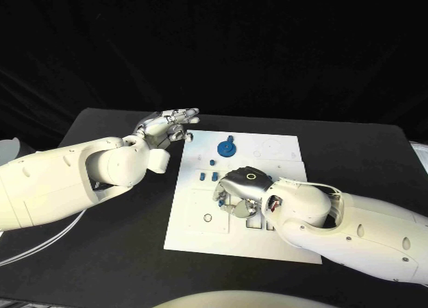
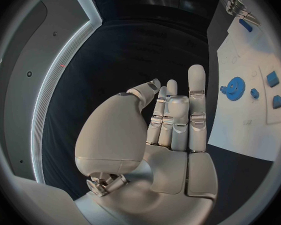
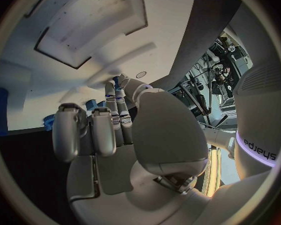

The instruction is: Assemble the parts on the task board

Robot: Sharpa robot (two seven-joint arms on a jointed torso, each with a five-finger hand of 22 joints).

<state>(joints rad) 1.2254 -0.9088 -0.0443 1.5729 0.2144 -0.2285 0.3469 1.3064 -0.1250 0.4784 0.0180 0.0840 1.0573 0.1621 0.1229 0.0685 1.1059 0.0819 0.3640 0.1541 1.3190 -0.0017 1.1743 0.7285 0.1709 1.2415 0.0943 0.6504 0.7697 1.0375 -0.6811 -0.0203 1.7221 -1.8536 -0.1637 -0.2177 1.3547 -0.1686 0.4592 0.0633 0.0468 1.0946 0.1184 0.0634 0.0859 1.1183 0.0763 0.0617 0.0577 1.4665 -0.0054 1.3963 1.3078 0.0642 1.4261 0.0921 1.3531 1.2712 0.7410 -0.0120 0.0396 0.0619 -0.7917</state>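
Your left hand (image 1: 167,123) hovers empty with fingers extended just off the task board (image 1: 200,228), the blue gear (image 1: 228,149) near its fingertips. Your right hand (image 1: 243,186) sits over the board's middle, small blue parts (image 1: 209,176) beside it; its grasp you cannot tell.

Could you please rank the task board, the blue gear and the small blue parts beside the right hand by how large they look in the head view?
1. Task board, by far the largest.
2. Blue gear.
3. Small blue parts near the right hand; they look alike, so I would not rank them against each other.
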